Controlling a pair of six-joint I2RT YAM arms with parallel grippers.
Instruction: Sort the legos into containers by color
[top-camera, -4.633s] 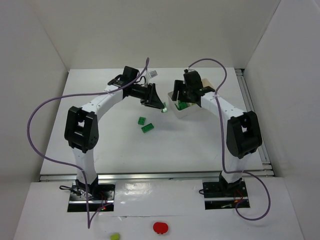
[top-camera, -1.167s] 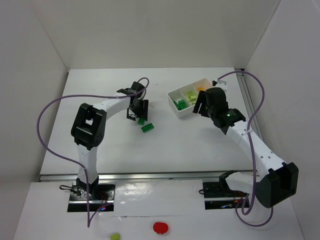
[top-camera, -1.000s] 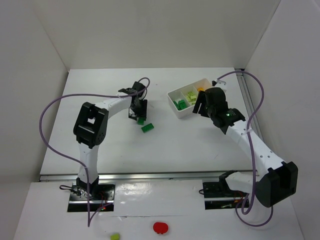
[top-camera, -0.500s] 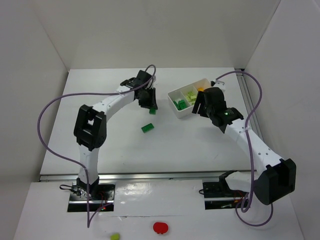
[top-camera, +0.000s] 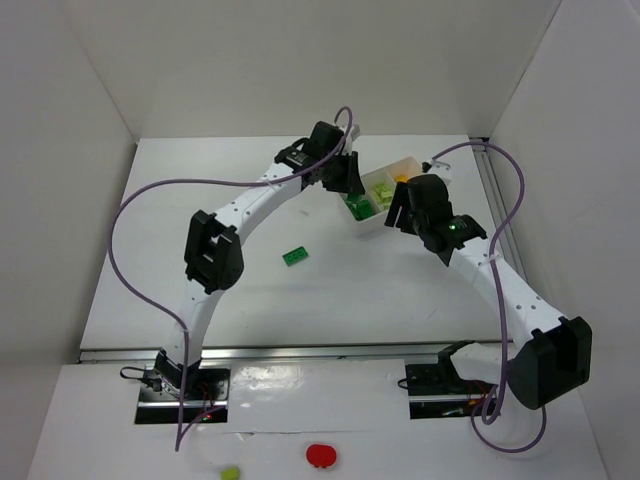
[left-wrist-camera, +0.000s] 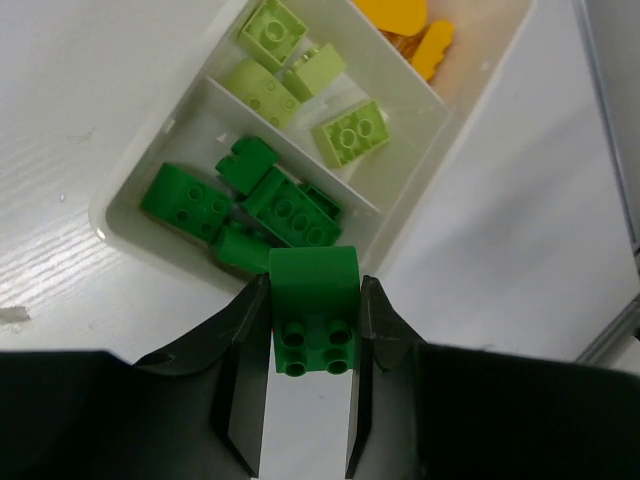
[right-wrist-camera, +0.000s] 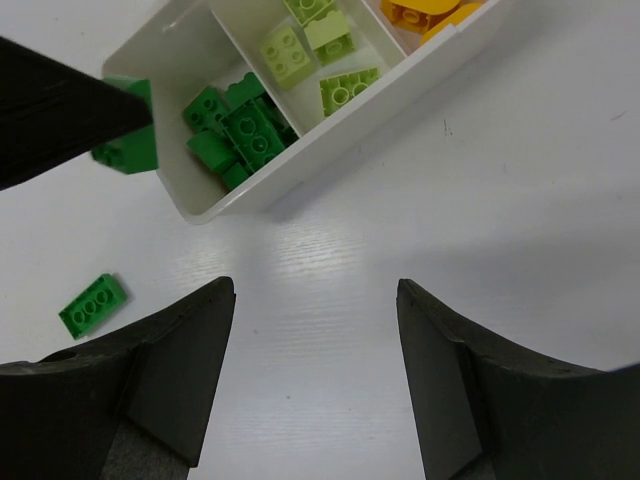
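My left gripper (left-wrist-camera: 312, 340) is shut on a dark green lego (left-wrist-camera: 313, 310) and holds it above the near edge of the white tray (left-wrist-camera: 470, 128), over its dark green compartment. That compartment holds several dark green legos (left-wrist-camera: 290, 210); the middle one holds lime-yellow legos (left-wrist-camera: 350, 132); the far one holds orange legos (left-wrist-camera: 405, 18). In the top view the left gripper (top-camera: 345, 180) is at the tray's left end (top-camera: 408, 165). My right gripper (right-wrist-camera: 315, 330) is open and empty over bare table in front of the tray (right-wrist-camera: 440, 70). One dark green lego (top-camera: 295, 257) lies loose on the table, also in the right wrist view (right-wrist-camera: 92, 305).
A red round thing (top-camera: 321, 456) and a lime blob (top-camera: 230, 472) sit on the front ledge. White walls enclose the table on three sides. A metal rail (top-camera: 505, 230) runs along the table's right edge.
My left gripper picked up one of the two loose dark green legos and carried it right to the tray. My right arm moved back from over the tray.
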